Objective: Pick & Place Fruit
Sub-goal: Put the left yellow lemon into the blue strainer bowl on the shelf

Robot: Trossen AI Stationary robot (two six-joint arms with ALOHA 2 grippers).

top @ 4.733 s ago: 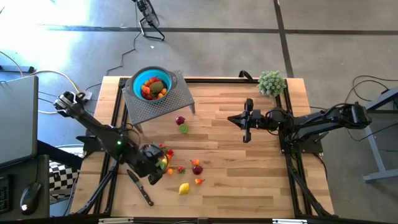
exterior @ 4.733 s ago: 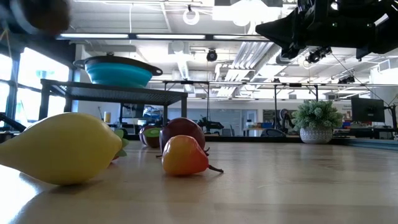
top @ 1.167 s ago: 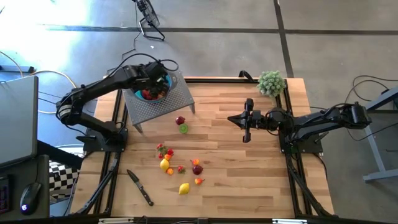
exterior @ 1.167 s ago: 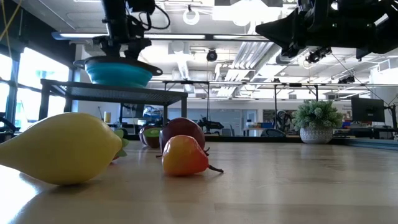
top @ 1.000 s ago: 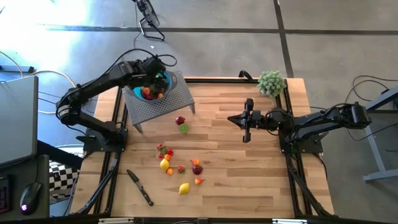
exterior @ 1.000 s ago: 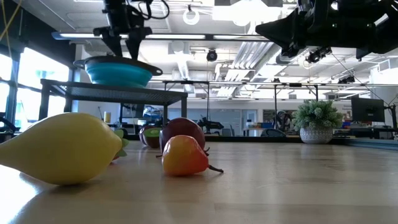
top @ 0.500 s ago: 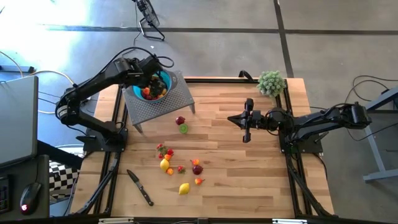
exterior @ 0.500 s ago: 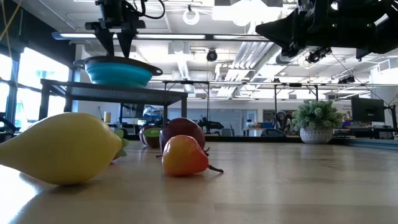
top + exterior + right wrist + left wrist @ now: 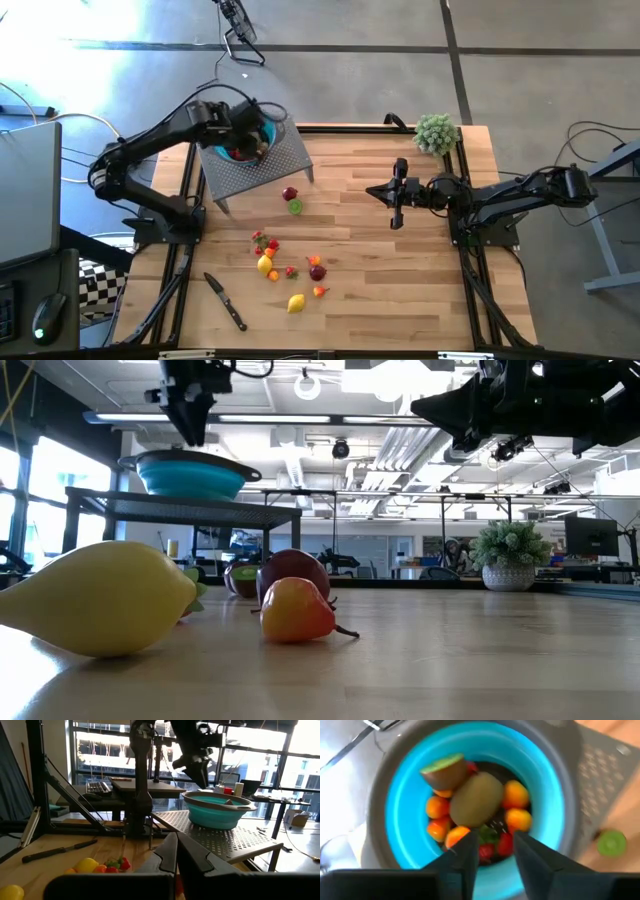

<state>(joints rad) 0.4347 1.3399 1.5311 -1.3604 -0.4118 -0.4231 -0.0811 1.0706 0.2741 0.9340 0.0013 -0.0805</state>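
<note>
Above the teal bowl (image 9: 247, 137), on its perforated grey stand (image 9: 275, 160) at the table's far left corner: left gripper (image 9: 492, 851) poised over the rim, fingers (image 9: 464, 855) parted by a narrow gap, nothing pinched between them as far as the wrist view shows. Bowl contents from that view: a brown kiwi (image 9: 476, 800), a cut kiwi half (image 9: 445, 770), several small orange fruits (image 9: 515, 795), a red strawberry (image 9: 505, 845). Bowl roughly half full by the look of it.

Just beside the stand, toward the table's middle: a dark maroon fruit (image 9: 290, 194) and a lime-green slice (image 9: 295, 207), both on bare wood.

Well away from the bowl, toward the table's near edge: loose cluster of small red, orange and yellow pieces (image 9: 268, 254), another maroon fruit (image 9: 317, 272), a yellow lemon (image 9: 296, 303). Roughly ten pieces on the wood, none touching the bowl. Black-handled knife (image 9: 226, 301) lying nearer the left edge, beyond the cluster; no part of the task.

Across the table from the bowl: right gripper (image 9: 395, 193) hovering over the wood, fingers pressed together, holding nothing, apparently waiting. Fuzzy green plant ball (image 9: 436, 132) at the far right corner behind it.

Judgement: task past the midpoint perhaps, but not close to finished; left arm appears empty, so likely next a trip to the scattered cluster. Two pieces beside the stand are the shortest reach.
</note>
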